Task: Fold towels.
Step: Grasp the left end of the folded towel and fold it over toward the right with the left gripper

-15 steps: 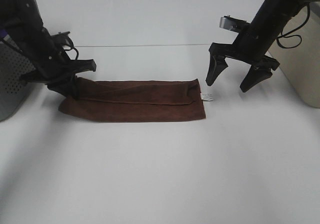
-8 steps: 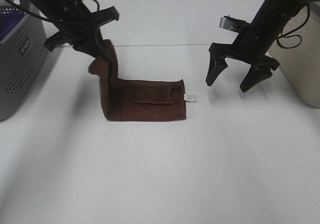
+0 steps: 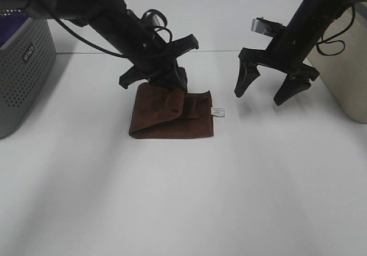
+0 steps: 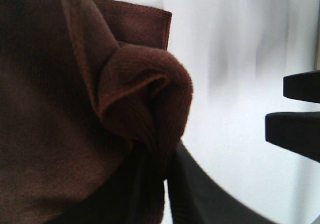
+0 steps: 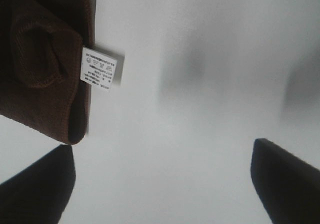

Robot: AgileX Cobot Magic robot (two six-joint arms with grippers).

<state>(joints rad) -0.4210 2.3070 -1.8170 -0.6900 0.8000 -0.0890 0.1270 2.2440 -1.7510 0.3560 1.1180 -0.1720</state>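
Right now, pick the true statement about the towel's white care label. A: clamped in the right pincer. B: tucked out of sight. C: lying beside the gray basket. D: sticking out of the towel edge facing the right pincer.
D: the care label pokes out of the brown towel at its edge on the side of the open right pincer, which holds nothing.

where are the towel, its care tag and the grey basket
towel [image 3: 166,124], exterior high view, its flat middle
care tag [image 5: 98,68], right wrist view, centre of the white label
grey basket [image 3: 26,78], exterior high view, perforated side wall
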